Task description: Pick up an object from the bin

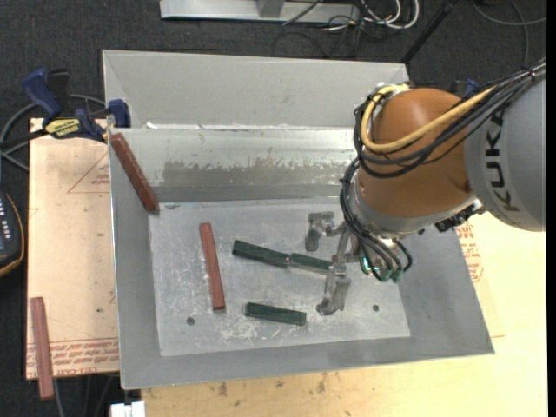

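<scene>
I note the arm reaching in from the right, wrist angled down over the bin [132,302] floor. The end effector [327,264] is released, its fingers spread astride the right end of the long dark green bar [262,254], right of centre.

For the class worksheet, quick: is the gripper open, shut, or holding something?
Gripper: open, straddling the right end of the long green stick, not clamped on it.

Lab: KUKA arm [519,159], metal bin [261,89], cables [380,5]
</scene>
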You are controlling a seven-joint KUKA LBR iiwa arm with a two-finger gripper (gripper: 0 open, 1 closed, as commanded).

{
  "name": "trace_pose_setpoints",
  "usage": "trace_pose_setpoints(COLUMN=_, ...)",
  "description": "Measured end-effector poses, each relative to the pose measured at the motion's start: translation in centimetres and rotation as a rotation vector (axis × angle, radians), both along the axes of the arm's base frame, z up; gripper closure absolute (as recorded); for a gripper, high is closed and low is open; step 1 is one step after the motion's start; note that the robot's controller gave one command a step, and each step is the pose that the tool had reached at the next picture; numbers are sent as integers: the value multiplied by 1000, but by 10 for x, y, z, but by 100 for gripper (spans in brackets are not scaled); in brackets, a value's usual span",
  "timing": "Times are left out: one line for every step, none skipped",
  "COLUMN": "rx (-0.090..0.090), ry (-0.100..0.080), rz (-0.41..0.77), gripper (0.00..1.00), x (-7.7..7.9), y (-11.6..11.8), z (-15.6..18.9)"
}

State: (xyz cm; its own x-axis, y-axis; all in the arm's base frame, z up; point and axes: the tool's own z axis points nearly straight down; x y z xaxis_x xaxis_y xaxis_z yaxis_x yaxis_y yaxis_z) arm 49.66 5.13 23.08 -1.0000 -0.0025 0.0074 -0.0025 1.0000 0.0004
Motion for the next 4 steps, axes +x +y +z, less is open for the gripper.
trace_pose_setpoints(rx=1, ry=-2, rz=52, gripper=0, x=31, y=34, z=-101)
trace_pose_setpoints(rx=2, ry=-10, rz=23, gripper=0, x=-10, y=54, z=-163)
trace_pose_setpoints(rx=1, ry=-8, rz=20, gripper=100, x=-9, y=53, z=-160)
trace_pose_setpoints(rx=2, ry=-18, rz=5, gripper=100, x=38, y=47, z=-19)
